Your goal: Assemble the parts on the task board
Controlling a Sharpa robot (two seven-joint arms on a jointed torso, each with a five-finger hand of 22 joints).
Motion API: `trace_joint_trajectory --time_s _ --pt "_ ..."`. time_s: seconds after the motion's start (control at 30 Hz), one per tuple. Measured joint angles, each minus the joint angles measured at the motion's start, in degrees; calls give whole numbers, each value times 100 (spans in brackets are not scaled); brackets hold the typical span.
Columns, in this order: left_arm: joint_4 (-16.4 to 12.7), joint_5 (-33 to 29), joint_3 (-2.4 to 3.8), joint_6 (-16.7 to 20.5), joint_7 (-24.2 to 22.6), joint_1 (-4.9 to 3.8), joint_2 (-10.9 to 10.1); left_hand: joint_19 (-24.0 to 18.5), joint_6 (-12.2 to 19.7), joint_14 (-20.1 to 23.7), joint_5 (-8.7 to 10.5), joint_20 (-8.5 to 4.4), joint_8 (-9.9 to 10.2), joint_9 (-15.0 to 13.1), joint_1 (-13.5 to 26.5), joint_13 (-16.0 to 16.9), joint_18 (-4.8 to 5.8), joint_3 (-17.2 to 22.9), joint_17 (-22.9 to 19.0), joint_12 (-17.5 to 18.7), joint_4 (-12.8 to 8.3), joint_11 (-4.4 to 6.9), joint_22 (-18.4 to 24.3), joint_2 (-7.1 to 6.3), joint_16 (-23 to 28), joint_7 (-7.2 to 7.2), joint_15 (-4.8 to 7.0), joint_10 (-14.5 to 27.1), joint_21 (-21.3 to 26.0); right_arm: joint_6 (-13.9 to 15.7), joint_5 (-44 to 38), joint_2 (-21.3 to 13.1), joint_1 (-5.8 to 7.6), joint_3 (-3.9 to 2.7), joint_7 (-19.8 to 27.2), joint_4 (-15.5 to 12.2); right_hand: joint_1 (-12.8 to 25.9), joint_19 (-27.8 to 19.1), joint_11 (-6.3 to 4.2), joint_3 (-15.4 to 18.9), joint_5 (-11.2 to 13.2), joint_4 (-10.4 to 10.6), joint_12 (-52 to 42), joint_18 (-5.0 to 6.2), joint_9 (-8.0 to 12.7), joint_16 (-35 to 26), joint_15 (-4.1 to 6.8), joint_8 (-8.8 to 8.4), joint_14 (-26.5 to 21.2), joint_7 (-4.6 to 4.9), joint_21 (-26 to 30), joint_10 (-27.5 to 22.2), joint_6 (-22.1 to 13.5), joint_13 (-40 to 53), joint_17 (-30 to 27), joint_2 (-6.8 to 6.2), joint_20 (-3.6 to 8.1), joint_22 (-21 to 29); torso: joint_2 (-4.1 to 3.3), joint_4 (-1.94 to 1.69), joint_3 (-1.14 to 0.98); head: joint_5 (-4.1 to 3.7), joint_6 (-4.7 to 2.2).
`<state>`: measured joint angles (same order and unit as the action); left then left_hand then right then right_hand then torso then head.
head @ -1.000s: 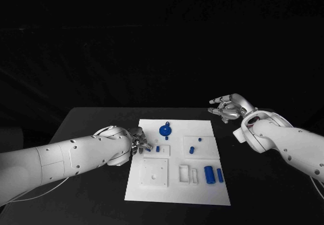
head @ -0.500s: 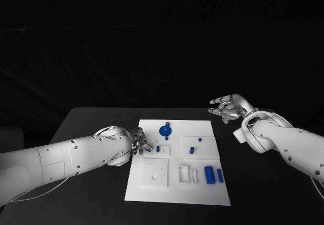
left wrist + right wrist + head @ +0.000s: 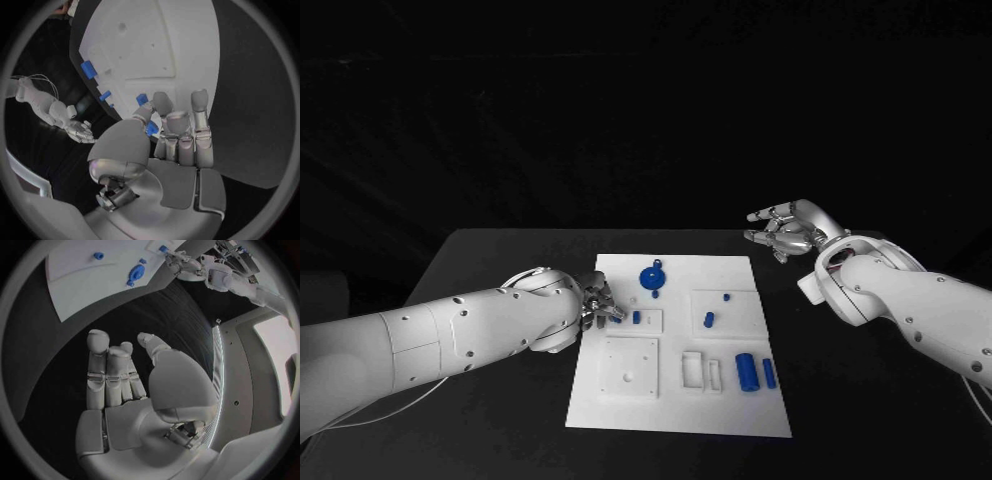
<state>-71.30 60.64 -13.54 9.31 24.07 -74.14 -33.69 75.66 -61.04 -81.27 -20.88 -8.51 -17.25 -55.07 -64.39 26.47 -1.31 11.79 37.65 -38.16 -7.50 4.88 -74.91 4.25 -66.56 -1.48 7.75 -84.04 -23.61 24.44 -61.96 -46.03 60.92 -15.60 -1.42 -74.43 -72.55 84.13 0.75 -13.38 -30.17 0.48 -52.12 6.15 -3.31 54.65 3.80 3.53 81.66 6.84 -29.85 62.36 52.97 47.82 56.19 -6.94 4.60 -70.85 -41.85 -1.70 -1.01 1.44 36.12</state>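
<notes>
At the left edge of the task board (image 3: pixel 678 345), a small blue part (image 3: pixel 150 129) is pinched by the left hand (image 3: pixel 599 305); that grasp is made plain in the left wrist view. The right hand (image 3: pixel 788 230) is held released, fingers apart, off the board's far right corner.

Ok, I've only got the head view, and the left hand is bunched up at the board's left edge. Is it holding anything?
Observer: Yes. The left wrist view shows the left hand pinching a small blue part between thumb and fingers.
Operator: Is it over the board?
Observer: Its fingertips lie over the task board, near its edge.
Operator: And the right hand?
Observer: In the right wrist view the right hand is empty, fingers stretched out above the black table.
</notes>
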Motion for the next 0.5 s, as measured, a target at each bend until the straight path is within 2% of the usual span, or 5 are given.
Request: trace_joint_trajectory --time_s 0.07,0.17,0.23,0.5 --pt "19 -1 4 -6 3 16 17 0 0 0 112 0 -1 -204 -9 -1 1 -95 0 0 48 0 0 9 0 0 0 0 0 0 0 0 -1 0 0 0 0 0 0 0 0 0 0 0 0 0 0 0 0 0 0 0 0 0 0 0 0 0 0 0 0 -2 4" --pt "51 -1 9 -8 5 29 35 0 -1 -1 329 0 -35 -196 -49 -9 0 -324 -15 0 229 5 0 8 0 -1 1 5 7 -1 0 0 -1 0 -1 1 0 0 0 0 0 0 0 0 0 0 0 0 0 0 0 0 0 0 0 0 0 0 0 1 1 -7 8" --pt "70 -1 13 -8 6 37 45 0 -27 -21 409 0 -32 -162 -84 -9 -1 -458 -21 0 332 17 1 -27 0 8 20 15 27 -1 0 0 -1 0 -1 2 0 0 0 0 0 0 0 0 0 0 0 0 0 0 0 0 0 0 0 0 0 0 0 2 2 -10 10" --pt "115 0 10 -9 17 64 65 21 -371 -22 452 -21 -42 -163 -71 -15 0 -694 -21 0 568 26 1 -111 0 270 23 24 48 -3 0 0 -5 0 -1 5 0 0 0 0 -23 0 0 -1 0 0 0 0 0 0 0 0 0 -1 0 0 0 0 0 3 2 -21 14"
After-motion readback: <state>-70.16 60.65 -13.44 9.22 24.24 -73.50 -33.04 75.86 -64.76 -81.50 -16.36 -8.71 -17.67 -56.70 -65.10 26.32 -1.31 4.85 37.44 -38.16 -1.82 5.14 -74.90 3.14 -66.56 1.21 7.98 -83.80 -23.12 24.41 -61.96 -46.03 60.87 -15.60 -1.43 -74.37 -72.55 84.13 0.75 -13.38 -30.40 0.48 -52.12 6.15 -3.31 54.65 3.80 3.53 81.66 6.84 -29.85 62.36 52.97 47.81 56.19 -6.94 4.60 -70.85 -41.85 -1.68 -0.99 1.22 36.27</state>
